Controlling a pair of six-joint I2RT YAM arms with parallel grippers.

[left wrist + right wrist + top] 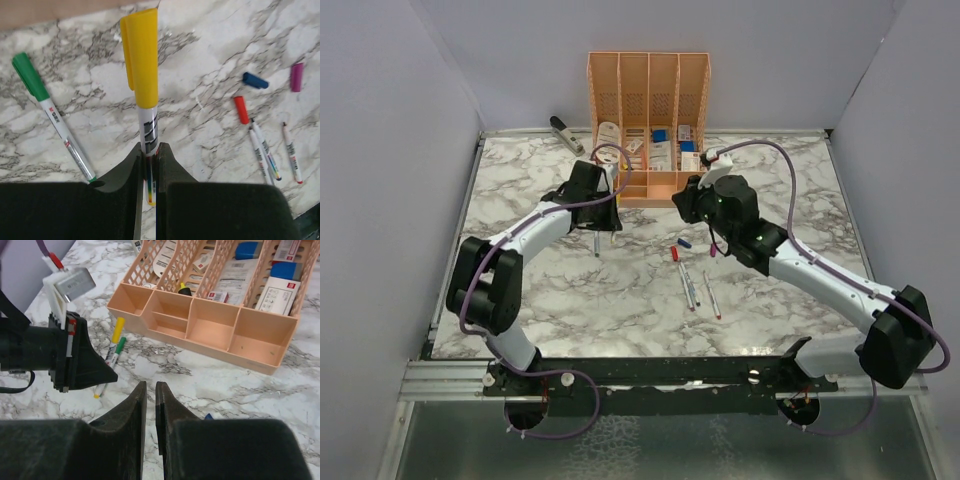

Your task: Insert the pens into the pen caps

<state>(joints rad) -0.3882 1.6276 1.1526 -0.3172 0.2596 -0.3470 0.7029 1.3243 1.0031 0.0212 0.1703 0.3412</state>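
Left wrist view gives me the clearest read: the left gripper (pixel 149 147) is clamped on the yellow-capped pen (pixel 142 60), its dark fingers pinching the white printed barrel just below the cap. The cap is bright yellow with a clip down one side and sits on the end pointing toward the camera. A small yellow plug shows at the other end, low in the slit between the fingers. To its left the green-capped pen (pixel 52 112) lies flat on the marble table (pixel 210 45), with a green cap, a white and silver barrel and a green tail end. Off to the right I see the loose caps: the blue cap (pixel 255 80) and purple cap (pixel 297 76) near each other, and the red cap (pixel 241 109) a little nearer to me. Just beside the red cap lie the three uncapped pens (pixel 264 152), thin and whitish, roughly parallel, two almost touching and the third slightly apart. From the right wrist camera, the right gripper (pixel 150 387) has its jaws drawn nearly together with only a slim slit between them, and I see nothing held there. It hangs over the table in front of the peach desk organizer (pixel 260 367), with both capped pens off to its left.
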